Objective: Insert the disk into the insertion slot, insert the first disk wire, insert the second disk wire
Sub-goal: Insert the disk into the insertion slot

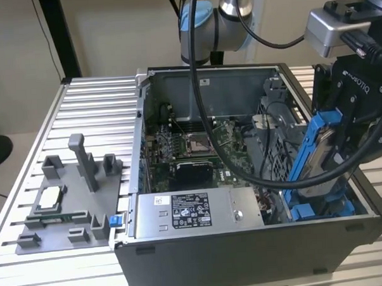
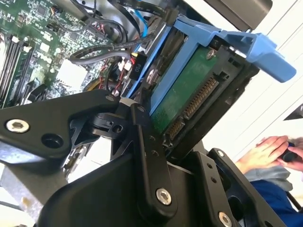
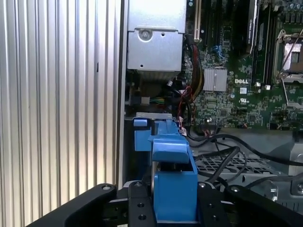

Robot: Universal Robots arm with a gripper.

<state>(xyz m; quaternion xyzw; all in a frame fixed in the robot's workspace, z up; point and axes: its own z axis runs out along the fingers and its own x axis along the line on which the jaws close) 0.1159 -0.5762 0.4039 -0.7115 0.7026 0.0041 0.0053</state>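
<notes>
Gripping the disk [image 1: 308, 148], long axis tilted (connectors upward)

The tilted disk [image 1: 310, 152], clamped in the pincer [image 1: 336, 157], crowds the insertion slot [image 1: 324, 208], close to the case wall [image 1: 371, 193]. Black cables [image 1: 200, 92] sag across the slot's inner side. Over the motherboard [image 1: 197, 149] there's open room.

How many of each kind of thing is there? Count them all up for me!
gripper: 1
disk: 1
computer case: 1
power-supply box: 1
grey parts plate: 1
Total: 5
</notes>
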